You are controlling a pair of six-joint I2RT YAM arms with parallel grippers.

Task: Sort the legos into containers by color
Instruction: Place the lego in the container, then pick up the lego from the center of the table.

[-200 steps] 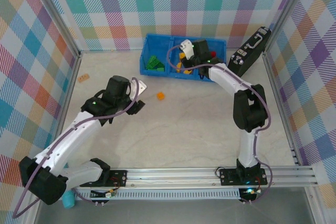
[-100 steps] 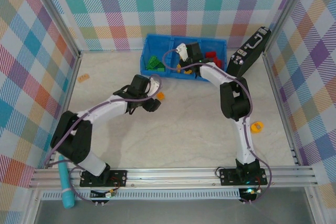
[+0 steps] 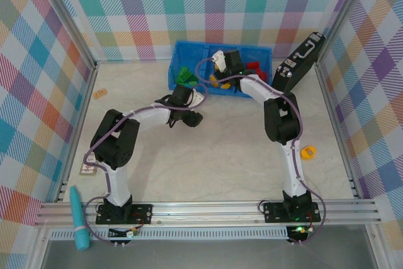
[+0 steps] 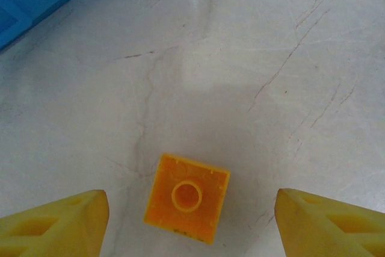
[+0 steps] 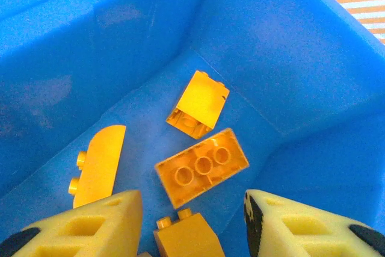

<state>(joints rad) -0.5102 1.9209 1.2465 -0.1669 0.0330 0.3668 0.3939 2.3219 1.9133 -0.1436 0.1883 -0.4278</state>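
Far left, beyond the table's near corner: teal cylinder [image 3: 76, 217], lying lengthwise.
Just inside the left rail: small flat item [image 3: 87, 169], perhaps a card, too small to tell.
Farther back by the left wall: lone orange lego [image 3: 99, 94] on the table [image 3: 220, 155], well apart from all else.

Left of centre: left gripper [image 3: 191, 118] low over the table, just in front of the blue tray [image 3: 171, 75].
From the left wrist: yellow fingers [image 4: 57, 224] spread wide, gripping nothing.
Between them, touching neither: square orange brick [image 4: 187, 197], flat on the table with its hollow underside up.
Tray corner at upper left of that view.

Tray compartments, left to right:
- green legos [image 3: 184, 75] in the left one
- yellow-orange legos [image 3: 216, 82] in the middle one
- red legos [image 3: 255, 67] in the right one

Right gripper [image 3: 221, 72] reaching down over the middle compartment.
From the right wrist: fingers [image 5: 81, 227] apart and empty.
On the blue floor below:
- curved-top piece [image 5: 99, 164] on its side
- two-by-four brick [image 5: 202, 167] with underside up
- square brick [image 5: 198, 105] tilted against the wall
- a fourth brick [image 5: 183, 236] low between the fingertips

Right of the tray: black case [image 3: 300, 60] with handle, leaning against the right rail.
Near the right edge: small yellow object [image 3: 307, 152] on the table.
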